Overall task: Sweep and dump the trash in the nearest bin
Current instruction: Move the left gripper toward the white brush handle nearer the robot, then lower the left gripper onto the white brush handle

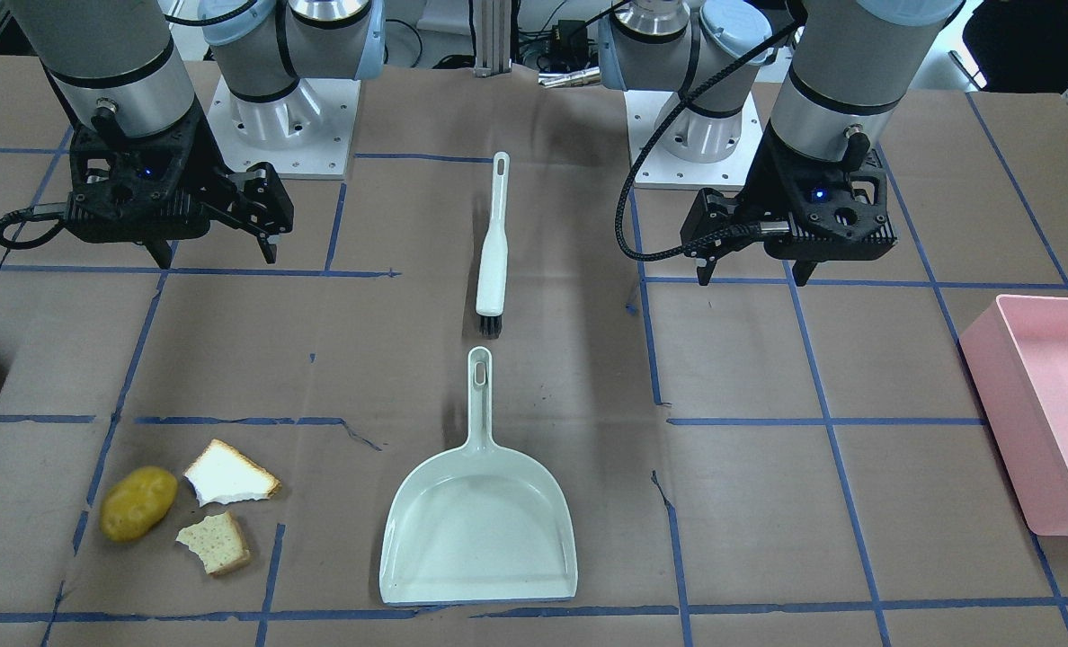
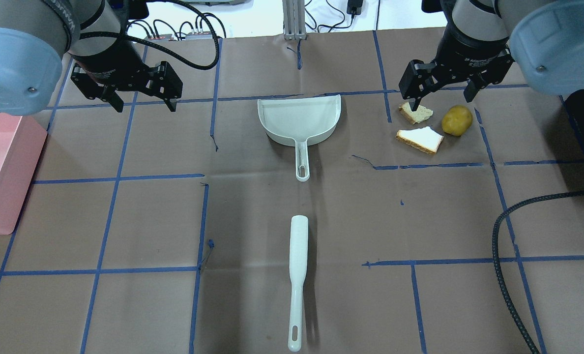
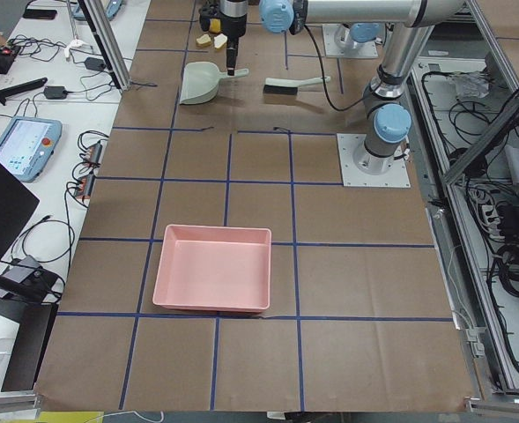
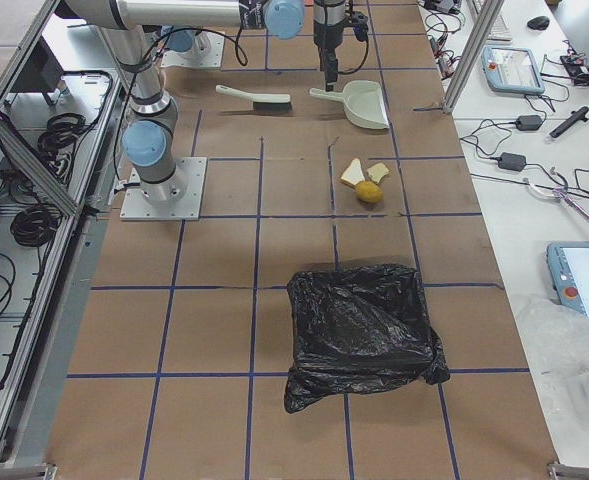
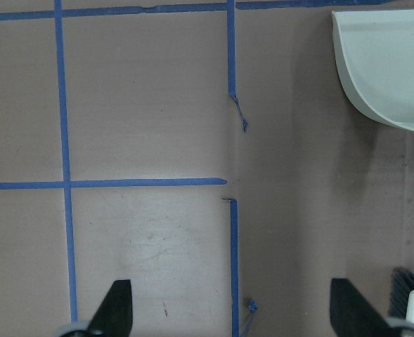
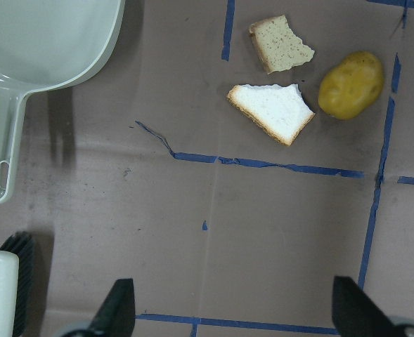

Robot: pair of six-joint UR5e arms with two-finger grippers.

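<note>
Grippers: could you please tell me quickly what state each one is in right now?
Left gripper: open, holding nothing.
Right gripper: open, holding nothing.

- Left gripper: fingers spread wide, pointing straight down, held aloft.
- Right gripper: fingers spread wide, pointing straight down, held aloft.

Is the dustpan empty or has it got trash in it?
Empty. The dustpan is bare inside; the potato and bread pieces lie on the table.
</note>
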